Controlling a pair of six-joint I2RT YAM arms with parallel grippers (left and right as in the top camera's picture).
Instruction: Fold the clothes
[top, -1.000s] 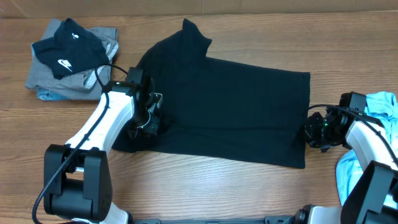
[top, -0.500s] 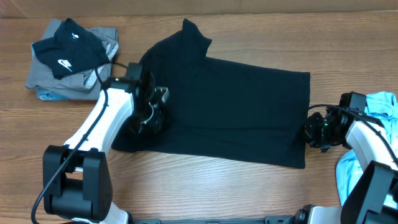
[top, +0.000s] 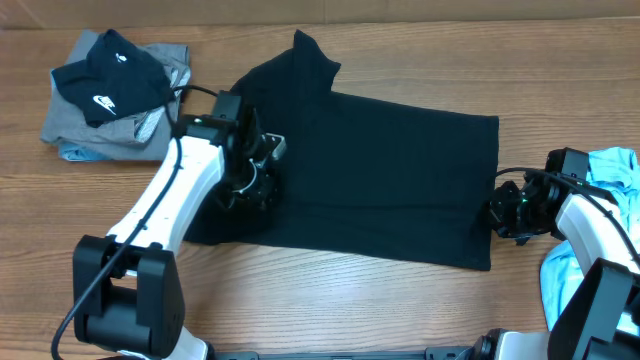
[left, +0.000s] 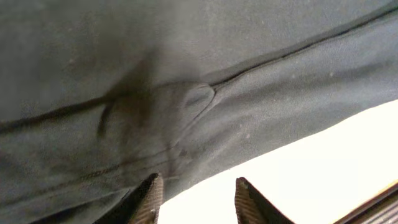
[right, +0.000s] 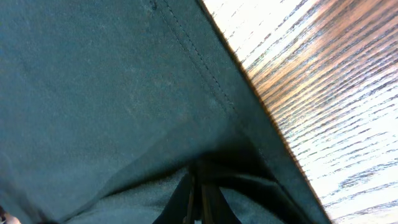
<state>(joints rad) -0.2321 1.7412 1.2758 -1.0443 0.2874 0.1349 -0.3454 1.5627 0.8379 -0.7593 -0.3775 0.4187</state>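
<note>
Your large plain black cotton T-shirt (top: 390, 170) lies flat across mid-frame, long axis left to right, with the right gripper (top: 503, 212) pinched closed on its right hem and the left gripper (top: 258, 182), jaws parted and visibly gripping nothing, over its left end.

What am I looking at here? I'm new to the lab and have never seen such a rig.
Two white robot arms work at a wooden table. One picture looks down from above; the other two come from a camera on each wrist. A black T-shirt lies spread out. The left gripper is over one end of it, fingers apart; the right gripper is pinched shut on the opposite edge. A pile of other clothes lies at the left, and a light blue cloth at the right.
</note>
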